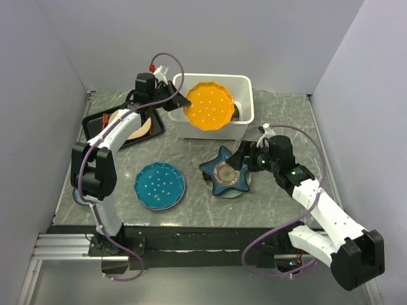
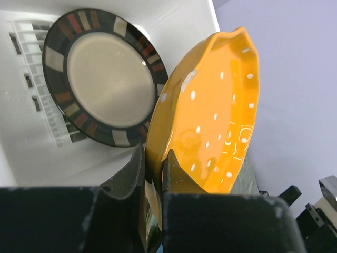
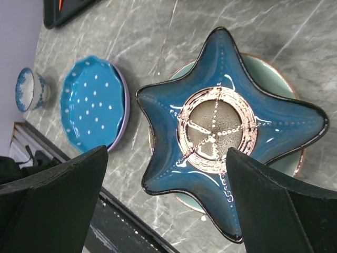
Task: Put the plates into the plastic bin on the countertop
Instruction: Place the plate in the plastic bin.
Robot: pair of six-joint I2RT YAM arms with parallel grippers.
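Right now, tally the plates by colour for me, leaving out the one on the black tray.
Orange scalloped plate: 1
Dark-rimmed beige plate: 1
Teal blue star plate: 1
Pale green plate: 1
Blue dotted plate: 1
Total: 5
A lilac edge under the blue dotted one may be another plate; I cannot tell.

Left gripper (image 2: 153,182) pinches orange scalloped plate (image 2: 216,113) by rim, tilted on edge above white bin (image 2: 174,23); dark-rimmed beige plate (image 2: 108,74) inside.
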